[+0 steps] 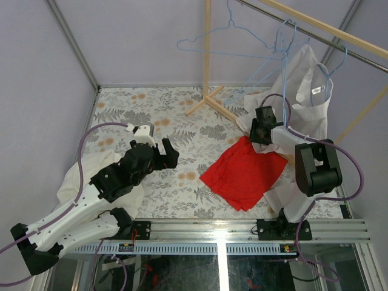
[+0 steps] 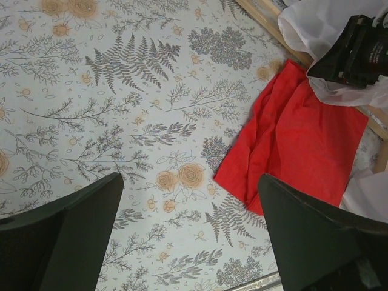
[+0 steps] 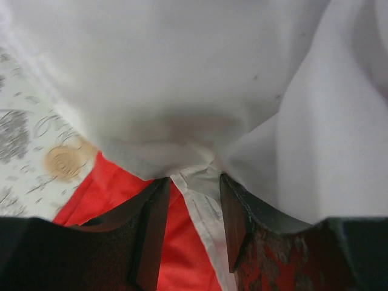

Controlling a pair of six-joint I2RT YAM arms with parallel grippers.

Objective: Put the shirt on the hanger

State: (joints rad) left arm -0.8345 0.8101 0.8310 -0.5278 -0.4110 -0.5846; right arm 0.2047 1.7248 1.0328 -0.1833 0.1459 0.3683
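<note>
The white shirt [image 1: 303,91] hangs draped on a light blue hanger [image 1: 332,71] at the far right, its tag showing at the neck. Its lower part reaches down to the table. My right gripper [image 1: 262,130] is at that lower edge, above the red cloth [image 1: 242,173]. In the right wrist view the gripper [image 3: 194,182] has its jaws partly apart with a hemmed shirt [image 3: 182,73] edge between them, not clamped. My left gripper [image 1: 167,151] is open and empty above the patterned table; it shows in the left wrist view [image 2: 189,179].
More blue hangers [image 1: 230,36] hang from the wooden rack's rod [image 1: 327,24]; its post [image 1: 207,54] and feet stand at the back. The red cloth [image 2: 297,139] lies mid-right. A creamy off-white garment [image 1: 73,182] lies under the left arm.
</note>
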